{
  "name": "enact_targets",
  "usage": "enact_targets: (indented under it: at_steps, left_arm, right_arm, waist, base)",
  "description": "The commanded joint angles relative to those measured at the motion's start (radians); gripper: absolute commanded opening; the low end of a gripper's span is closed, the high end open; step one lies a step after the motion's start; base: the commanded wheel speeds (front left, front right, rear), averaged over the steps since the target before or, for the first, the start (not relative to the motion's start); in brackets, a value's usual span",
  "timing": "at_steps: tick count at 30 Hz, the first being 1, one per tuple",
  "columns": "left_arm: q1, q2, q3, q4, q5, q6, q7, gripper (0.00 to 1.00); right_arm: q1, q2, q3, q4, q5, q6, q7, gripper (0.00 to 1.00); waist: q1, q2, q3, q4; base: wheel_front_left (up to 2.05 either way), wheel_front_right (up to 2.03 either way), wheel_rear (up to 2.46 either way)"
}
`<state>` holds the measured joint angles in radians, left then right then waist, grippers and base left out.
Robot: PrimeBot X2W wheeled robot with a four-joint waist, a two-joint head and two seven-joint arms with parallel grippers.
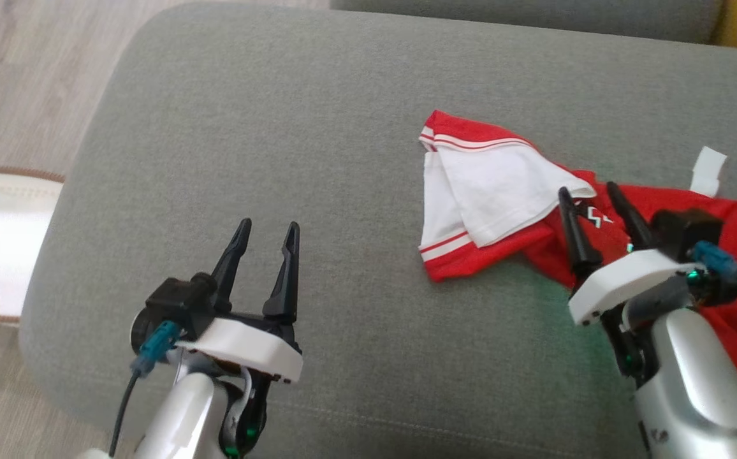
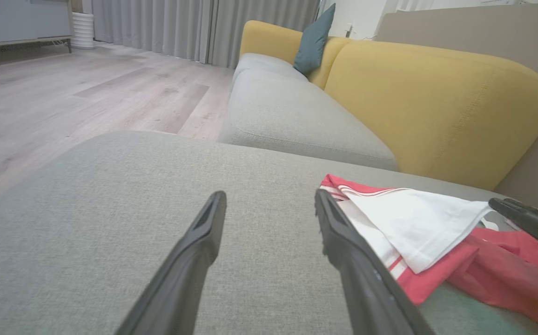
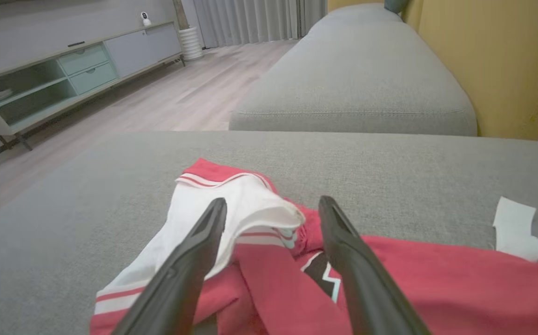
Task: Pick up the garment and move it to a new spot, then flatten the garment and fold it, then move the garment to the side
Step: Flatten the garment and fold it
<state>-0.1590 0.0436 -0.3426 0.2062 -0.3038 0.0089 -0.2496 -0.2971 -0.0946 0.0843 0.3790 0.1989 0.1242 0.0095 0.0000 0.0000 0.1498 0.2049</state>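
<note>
item: crumpled red-and-white jersey garment (image 1: 489,191), which lay bunched on the grey fabric sofa cushion (image 1: 266,127). my right jaws stood wide, empty, over its red part; my left jaws wide, well apart. i judged flattening due: grip outer hem corners, not the heap.

You'll find the red and white jersey-knit garment (image 1: 489,191) lying crumpled, not flattened, on the right half of the grey fabric sofa cushion (image 1: 279,127). Its white panel with red-and-white striped hems is folded over on top at the left end. The red body bunches out to the right, showing a small black patch (image 1: 595,215) with a white zigzag mark.
</note>
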Motion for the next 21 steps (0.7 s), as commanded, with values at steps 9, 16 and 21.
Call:
enact_targets:
  at_steps: [9,16,21]
  left_arm:
    - [-0.058,0.007,0.019,-0.032,-0.014,0.003,-0.012,1.00]
    - [-0.067,0.007,0.010,-0.029,-0.019,0.010,-0.012,1.00]
    - [-0.078,0.007,-0.003,-0.029,-0.027,0.009,-0.012,1.00]
  right_arm:
    - [-0.101,-0.002,0.024,0.090,0.027,0.007,-0.016,0.34]
    - [-0.155,-0.007,0.051,0.076,0.027,0.007,-0.060,0.00]
    - [-0.222,-0.009,0.028,0.052,0.042,0.007,-0.012,0.00]
  waist:
    - [0.0000,0.0000,0.033,0.033]
    - [0.0000,0.0000,0.037,0.032]
    - [0.0000,0.0000,0.048,0.047]
  base:
    - [0.00,0.00,0.00]
    - [0.00,0.00,0.00]
    - [0.00,0.00,0.00]
